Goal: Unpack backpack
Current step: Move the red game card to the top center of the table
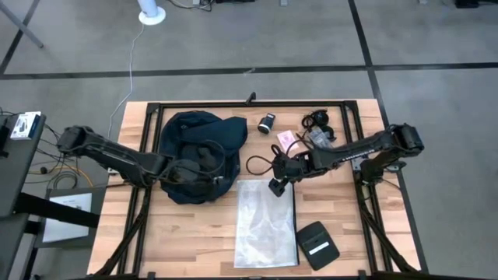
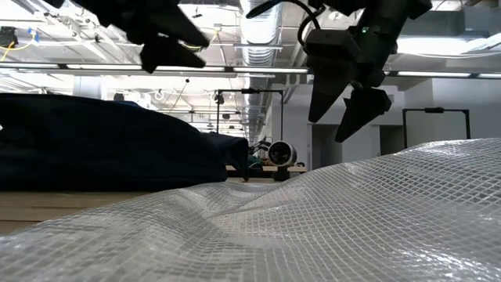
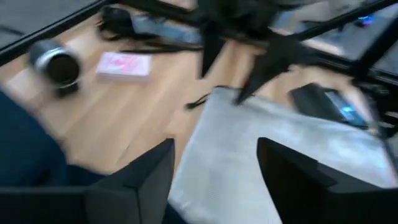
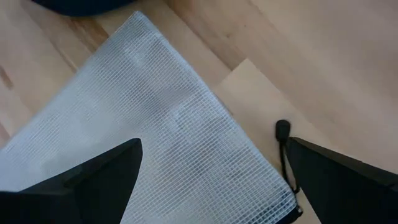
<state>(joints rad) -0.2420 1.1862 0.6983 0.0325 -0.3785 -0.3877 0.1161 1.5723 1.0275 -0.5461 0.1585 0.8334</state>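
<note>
The dark navy backpack (image 1: pixel 194 152) lies slumped on the wooden table (image 1: pixel 194 233), left of centre; in the low view the backpack (image 2: pixel 102 153) shows as a low mound. My left gripper (image 1: pixel 218 169) hovers open over its right edge, nothing between its fingers (image 3: pixel 149 180). My right gripper (image 1: pixel 274 187) hangs open above the far right corner of a clear mesh pouch (image 4: pixel 168 137) lying flat on the table. In the low view the right gripper (image 2: pixel 344 106) is clear of the pouch (image 2: pixel 313 219).
A black flat pouch (image 1: pixel 317 245) lies near the front right. At the back lie a small dark cylinder (image 1: pixel 267 122), a pink card (image 1: pixel 286 138) and tangled cables (image 1: pixel 317 124). A black cord (image 4: pixel 283 146) lies beside the mesh pouch's corner.
</note>
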